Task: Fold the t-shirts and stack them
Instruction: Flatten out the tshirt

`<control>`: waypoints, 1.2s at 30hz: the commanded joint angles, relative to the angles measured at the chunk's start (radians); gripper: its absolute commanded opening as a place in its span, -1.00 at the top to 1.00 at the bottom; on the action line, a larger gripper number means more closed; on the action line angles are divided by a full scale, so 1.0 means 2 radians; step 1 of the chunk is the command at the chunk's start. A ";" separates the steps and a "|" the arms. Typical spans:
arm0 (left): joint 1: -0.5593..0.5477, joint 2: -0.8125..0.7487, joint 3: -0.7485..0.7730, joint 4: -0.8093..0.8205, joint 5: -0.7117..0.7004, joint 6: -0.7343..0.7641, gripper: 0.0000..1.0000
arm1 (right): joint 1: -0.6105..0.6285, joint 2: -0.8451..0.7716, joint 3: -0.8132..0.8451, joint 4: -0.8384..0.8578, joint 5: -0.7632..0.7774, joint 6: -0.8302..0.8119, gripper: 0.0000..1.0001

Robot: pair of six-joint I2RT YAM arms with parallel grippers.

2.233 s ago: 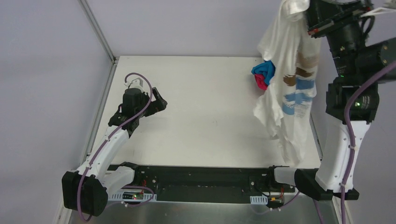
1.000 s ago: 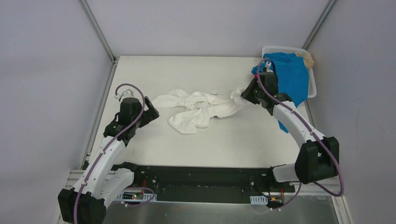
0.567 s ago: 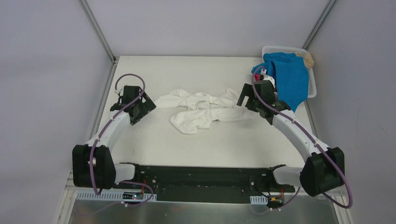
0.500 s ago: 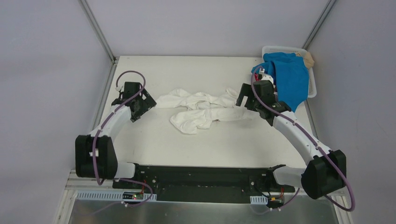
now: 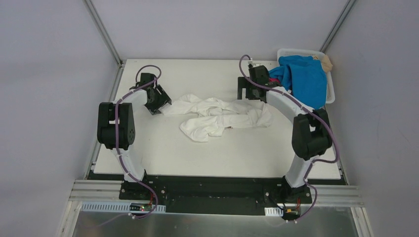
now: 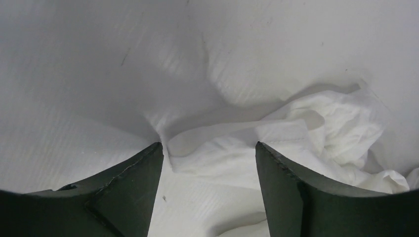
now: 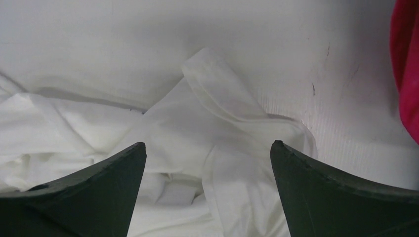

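The white tee (image 5: 217,114) lies crumpled in a long bunch in the middle of the table (image 5: 197,74), and its print is hidden in the folds. Our left gripper (image 5: 159,102) is low at the left end, with its jaws apart and a thin edge of cloth between them. Our right gripper (image 5: 245,93) is over the right end with its jaws wide and holds nothing. The blue tee (image 5: 304,79) hangs over the basket (image 5: 299,50) at the far right corner. The pink tee (image 7: 407,64) shows just beside the right gripper in its wrist view.

We think the main danger is a bad grasp. On the left the cloth is very thin at the tips, so it may slip out when we lift. On the right several layers are piled up, and we may catch a sleeve or two layers together. Then the tee would open twisted and not flat. We cannot tell which edge is the hem. If the right arm swings wide, it may also drag the pink tee.
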 commanded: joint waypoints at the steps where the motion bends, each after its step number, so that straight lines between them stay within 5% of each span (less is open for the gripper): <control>1: 0.002 0.014 0.004 0.009 0.064 0.023 -0.16 | -0.002 0.062 0.070 0.000 0.033 -0.012 -0.99; 3: 0.000 0.013 -0.007 0.024 0.080 0.034 0.42 | -0.006 0.085 0.089 0.001 0.028 -0.007 -0.98; 4: -0.001 0.013 -0.009 0.026 0.082 0.037 0.87 | -0.009 0.096 0.098 0.001 0.017 -0.005 -0.96; 5: -0.001 0.013 -0.012 0.027 0.082 0.038 1.00 | -0.012 0.106 0.107 0.000 0.004 -0.005 -0.94; 16: -0.005 -0.033 -0.049 0.055 0.058 0.042 1.00 | -0.033 0.195 0.177 -0.026 -0.049 -0.004 -0.70; 26: -0.006 -0.037 -0.050 0.055 0.057 0.032 1.00 | -0.033 0.217 0.199 -0.074 -0.054 0.009 -0.19; 32: -0.006 -0.046 -0.048 0.055 0.054 0.033 1.00 | -0.034 0.222 0.204 -0.094 -0.034 0.014 0.50; 35: -0.007 -0.057 -0.048 0.055 0.047 0.034 1.00 | -0.034 0.213 0.203 -0.090 -0.031 0.014 1.00; 36: -0.007 -0.062 -0.048 0.055 0.044 0.034 1.00 | -0.034 0.206 0.201 -0.085 -0.028 0.014 1.00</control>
